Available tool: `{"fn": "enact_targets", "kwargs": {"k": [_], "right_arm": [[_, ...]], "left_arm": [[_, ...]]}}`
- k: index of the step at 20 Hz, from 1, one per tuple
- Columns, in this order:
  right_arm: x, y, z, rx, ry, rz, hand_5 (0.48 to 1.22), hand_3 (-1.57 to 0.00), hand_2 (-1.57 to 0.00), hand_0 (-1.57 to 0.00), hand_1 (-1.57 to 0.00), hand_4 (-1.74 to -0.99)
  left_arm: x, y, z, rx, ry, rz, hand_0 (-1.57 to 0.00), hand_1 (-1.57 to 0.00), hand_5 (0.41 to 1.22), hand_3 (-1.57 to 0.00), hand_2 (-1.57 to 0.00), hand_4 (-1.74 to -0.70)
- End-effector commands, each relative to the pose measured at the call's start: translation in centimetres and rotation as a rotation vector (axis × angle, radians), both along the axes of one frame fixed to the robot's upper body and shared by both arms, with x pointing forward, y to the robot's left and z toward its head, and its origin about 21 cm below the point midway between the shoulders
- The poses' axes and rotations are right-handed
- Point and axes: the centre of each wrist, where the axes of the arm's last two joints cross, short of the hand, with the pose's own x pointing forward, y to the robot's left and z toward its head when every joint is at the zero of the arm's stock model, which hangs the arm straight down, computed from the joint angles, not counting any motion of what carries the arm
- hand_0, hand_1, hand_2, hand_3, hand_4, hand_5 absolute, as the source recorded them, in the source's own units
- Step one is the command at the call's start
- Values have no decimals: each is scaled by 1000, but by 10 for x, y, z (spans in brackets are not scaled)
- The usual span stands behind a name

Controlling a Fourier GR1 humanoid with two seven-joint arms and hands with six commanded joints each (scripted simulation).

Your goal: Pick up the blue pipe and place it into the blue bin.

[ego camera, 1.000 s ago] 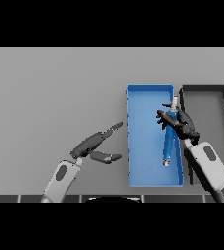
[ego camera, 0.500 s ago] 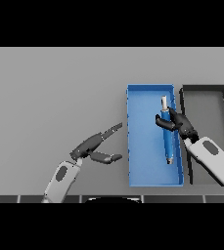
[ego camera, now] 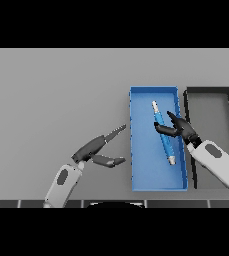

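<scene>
On the grey counter (ego camera: 46, 100), right of centre, sits an open blue bin (ego camera: 135, 150), long and narrow, running away from the robot. Inside it lies the blue pipe (ego camera: 164, 142), a slim blue tube with pale metal ends, angled slightly so its far end leans left and its near end leans right. It rests on the bin's floor, closer to the right wall than to the left.

Coming in from the lower right, the right hand (ego camera: 182, 129) reaches over the bin's right wall. Its dark fingers (ego camera: 162, 129) are loosely spread and touch the pipe near its middle; whether they grip it cannot be told.

Just beside the blue bin, on its right, stands a black bin (ego camera: 190, 145) of similar shape.

Left of the blue bin, the left hand (ego camera: 93, 150) hovers over the counter with fingers straight and thumb apart, holding nothing.
</scene>
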Motion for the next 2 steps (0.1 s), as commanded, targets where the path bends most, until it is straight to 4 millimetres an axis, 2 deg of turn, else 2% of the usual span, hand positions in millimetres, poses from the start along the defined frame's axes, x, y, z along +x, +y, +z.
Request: {"fn": "enact_targets", "kwargs": {"k": [1,2], "right_arm": [[0,0,1,-1,5,7,711,-4,-17,-19,-17,-1084],[-1,-1,-1,10,0,9,714,-4,-17,-19,-17,-1084]], "left_arm": [[0,-3,3,4,0,8,1,1,496,1,1,-930],[-1,-7,4,4,4,5,1,1,495,1,1,-930]]}}
